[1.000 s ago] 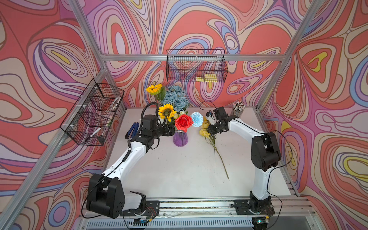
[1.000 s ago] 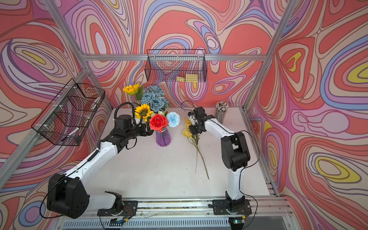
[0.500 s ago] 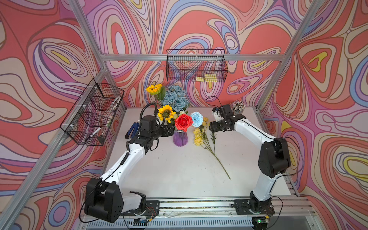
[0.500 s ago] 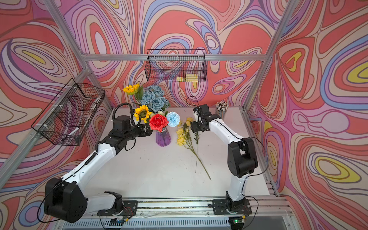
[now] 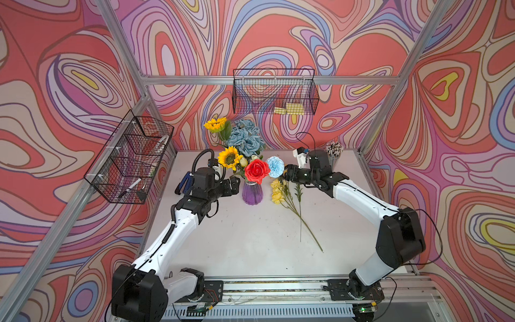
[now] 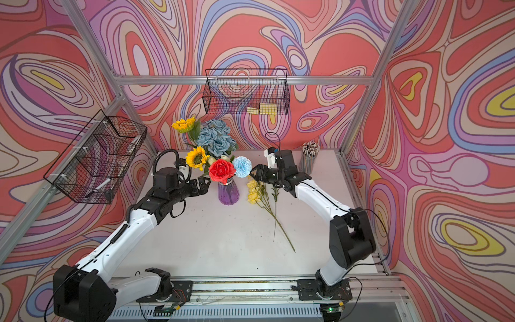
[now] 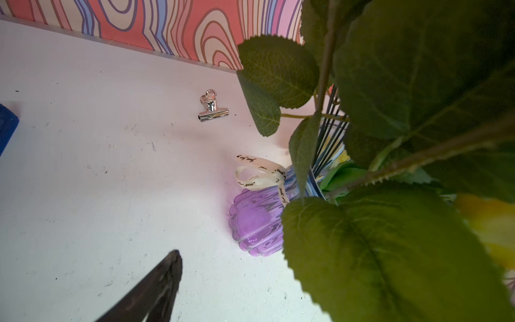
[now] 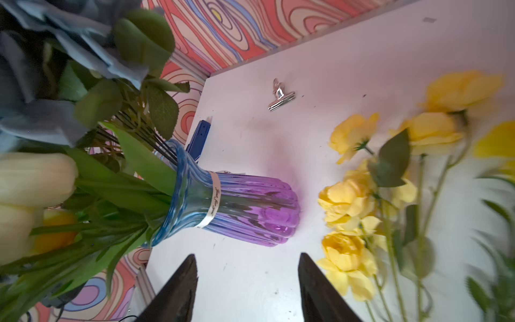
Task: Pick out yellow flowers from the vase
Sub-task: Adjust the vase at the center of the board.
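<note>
Over the white table (image 5: 250, 237), right jaws gape empty; left jaws' state unclear.

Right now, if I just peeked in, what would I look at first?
Probably the swirly pink, red and purple walls all around. Next comes the bunch of flowers in the purple vase at the back middle of the white table, with a bright red rose in front and a sunflower close by it. Beside the vase, a stem of yellow roses lies flat on the table.
</note>
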`<state>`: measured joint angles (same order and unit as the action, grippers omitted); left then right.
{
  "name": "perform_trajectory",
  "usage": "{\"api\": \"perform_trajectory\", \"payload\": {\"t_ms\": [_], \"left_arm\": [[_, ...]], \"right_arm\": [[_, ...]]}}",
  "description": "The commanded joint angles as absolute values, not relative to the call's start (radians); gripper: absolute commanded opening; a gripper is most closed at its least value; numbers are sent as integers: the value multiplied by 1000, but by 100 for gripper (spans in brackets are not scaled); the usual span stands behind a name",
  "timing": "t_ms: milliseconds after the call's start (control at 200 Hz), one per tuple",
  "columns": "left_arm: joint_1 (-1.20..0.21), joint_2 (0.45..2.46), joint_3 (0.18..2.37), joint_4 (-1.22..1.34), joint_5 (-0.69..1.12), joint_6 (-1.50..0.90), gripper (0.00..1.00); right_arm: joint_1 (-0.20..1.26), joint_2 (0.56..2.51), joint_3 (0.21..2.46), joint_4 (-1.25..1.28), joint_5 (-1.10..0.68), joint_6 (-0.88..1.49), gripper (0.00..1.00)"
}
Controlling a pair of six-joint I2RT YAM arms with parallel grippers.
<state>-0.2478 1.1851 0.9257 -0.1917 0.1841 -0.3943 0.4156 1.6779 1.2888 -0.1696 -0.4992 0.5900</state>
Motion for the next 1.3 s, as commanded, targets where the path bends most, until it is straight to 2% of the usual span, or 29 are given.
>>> {"api": "perform_trajectory", "payload": {"t_ms": [0,290,706,1292], "left_arm": [[-243,1194,936,-241,158,-381,90],[-193,1196,917,-233,189,-404,91],[-148,1149,892,-247,188,-399,91],[-112,1136,874,-221,256,-401,89]], "right_arm": [[439,1714,1351,-115,-549,639,52],[475,1749,1414,-134,-568,640,48],[505,1897,1635,-420,-483,498,44],[518,1992,1779,-532,-511,454,37]]}}
